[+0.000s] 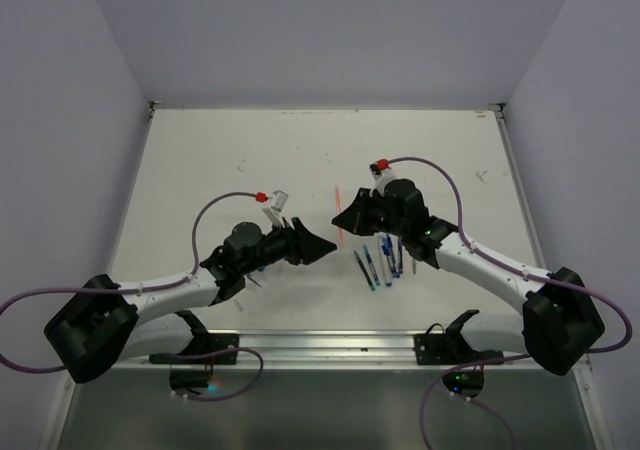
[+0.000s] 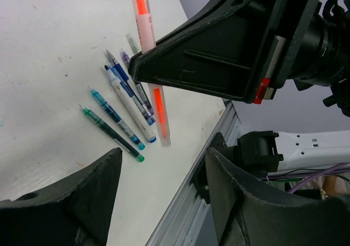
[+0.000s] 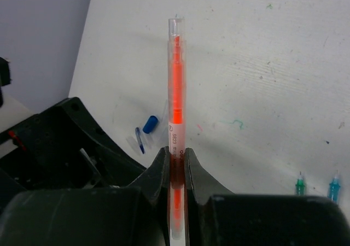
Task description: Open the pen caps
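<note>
Above the middle of the counter (image 1: 250, 160), your right gripper (image 3: 176, 153) is clamped tight on the orange pen (image 3: 176, 82). It pinches the barrel low down, so a long stretch of clear tube with its orange core stands free beyond the fingers. That hold looks deliberate: one arm serves as a vise and offers the free length across the gap, giving the other arm something to pull against. Your left gripper (image 1: 322, 245) sits just beside it, nearly nose to nose in the overhead view, its fingers spread wide with nothing between them. From its own camera the pen crosses just ahead of that opening, not yet inside it. You cannot tell from these views whether this pen wears a cap, since the far end looks clear and no coloured cap shows on it. One blue pen cap (image 3: 150, 124) lies loose on the counter near the left gripper. The other pens (image 2: 131, 106) lie side by side near the right arm by the counter's near edge, pointed tips bare, so they look already uncapped and set aside together. Your next move is probably to bring the open left gripper around the free end, close on it, and pull straight along the barrel.
</note>
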`<state>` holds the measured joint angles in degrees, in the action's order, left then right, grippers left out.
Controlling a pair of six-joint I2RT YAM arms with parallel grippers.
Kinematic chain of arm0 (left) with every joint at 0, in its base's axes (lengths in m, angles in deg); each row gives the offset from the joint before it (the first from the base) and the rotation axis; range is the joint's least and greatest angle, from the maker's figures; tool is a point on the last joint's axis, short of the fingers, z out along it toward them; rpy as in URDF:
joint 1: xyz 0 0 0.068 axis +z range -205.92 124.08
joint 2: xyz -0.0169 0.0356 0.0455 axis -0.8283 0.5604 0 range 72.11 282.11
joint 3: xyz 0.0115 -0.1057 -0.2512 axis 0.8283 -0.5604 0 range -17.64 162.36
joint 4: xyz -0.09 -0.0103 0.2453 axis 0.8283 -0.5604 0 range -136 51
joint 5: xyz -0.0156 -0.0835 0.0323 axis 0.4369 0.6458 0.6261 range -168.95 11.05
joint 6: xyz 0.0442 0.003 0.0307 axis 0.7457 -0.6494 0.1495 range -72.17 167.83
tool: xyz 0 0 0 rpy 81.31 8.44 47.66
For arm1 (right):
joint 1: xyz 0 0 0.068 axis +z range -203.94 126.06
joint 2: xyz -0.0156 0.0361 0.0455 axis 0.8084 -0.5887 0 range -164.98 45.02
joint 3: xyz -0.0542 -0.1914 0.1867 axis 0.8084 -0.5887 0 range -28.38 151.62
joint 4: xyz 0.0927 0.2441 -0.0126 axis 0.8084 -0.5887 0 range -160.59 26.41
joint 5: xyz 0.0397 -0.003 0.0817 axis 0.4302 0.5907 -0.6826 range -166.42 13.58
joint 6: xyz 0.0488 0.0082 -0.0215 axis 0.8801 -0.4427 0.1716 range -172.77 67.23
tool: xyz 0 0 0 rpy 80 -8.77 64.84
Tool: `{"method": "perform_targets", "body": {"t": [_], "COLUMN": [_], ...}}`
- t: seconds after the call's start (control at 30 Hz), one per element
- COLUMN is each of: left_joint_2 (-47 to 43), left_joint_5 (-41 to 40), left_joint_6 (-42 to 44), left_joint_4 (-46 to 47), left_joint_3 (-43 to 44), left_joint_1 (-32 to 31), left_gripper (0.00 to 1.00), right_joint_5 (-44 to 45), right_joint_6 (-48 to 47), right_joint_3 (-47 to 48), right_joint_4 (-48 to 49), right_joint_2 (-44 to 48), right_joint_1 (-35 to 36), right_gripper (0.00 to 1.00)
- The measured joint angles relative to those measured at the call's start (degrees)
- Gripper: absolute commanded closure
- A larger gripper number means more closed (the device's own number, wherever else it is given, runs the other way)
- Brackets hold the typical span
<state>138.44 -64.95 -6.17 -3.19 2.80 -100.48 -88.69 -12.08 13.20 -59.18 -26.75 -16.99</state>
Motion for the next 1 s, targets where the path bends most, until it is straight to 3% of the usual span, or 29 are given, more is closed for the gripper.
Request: {"method": "perform_targets", "body": {"t": [0.4, 0.63, 0.73, 0.8, 0.9, 0.93, 1.0], "left_joint_2": [8.4, 10.0, 10.8, 11.3, 11.9, 11.9, 12.0], "left_joint_5": [0.8, 0.9, 0.9, 0.8, 1.2, 1.2, 1.0], "left_joint_6": [-1.0, -1.1, -1.4, -1.8, -2.3, -2.4, -2.8], "left_joint_4": [5.6, 7.2, 7.5, 7.5, 7.8, 8.1, 7.9], "left_joint_3": [1.6, 3.8, 4.2, 4.3, 4.6, 4.8, 4.9], "left_joint_1": [-1.2, -1.4, -1.4, -1.4, -1.5, -1.6, -1.7], "left_gripper": [0.35, 0.43, 0.52, 0.7, 0.86, 0.98, 1.0], "right_joint_5": [-3.8, -4.5, -5.2, -5.3, -5.2, -5.3, -5.2], "right_joint_6": [4.9, 6.2, 6.5, 6.7, 6.7, 6.8, 6.6], "right_joint_3": [-0.6, -1.0, -1.4, -1.6, -1.8, -1.9, -2.1], "right_joint_4": [6.1, 7.9, 8.6, 8.7, 8.9, 9.0, 9.5], "right_joint_2": [0.0, -0.2, -0.2, -0.2, -0.3, -0.3, -0.2], "right_joint_1": [0.0, 0.0, 0.0, 0.0, 0.0, 0.0, -0.2], "right_gripper": [1.0, 1.0, 1.0, 1.0, 1.0, 1.0, 1.0]}}
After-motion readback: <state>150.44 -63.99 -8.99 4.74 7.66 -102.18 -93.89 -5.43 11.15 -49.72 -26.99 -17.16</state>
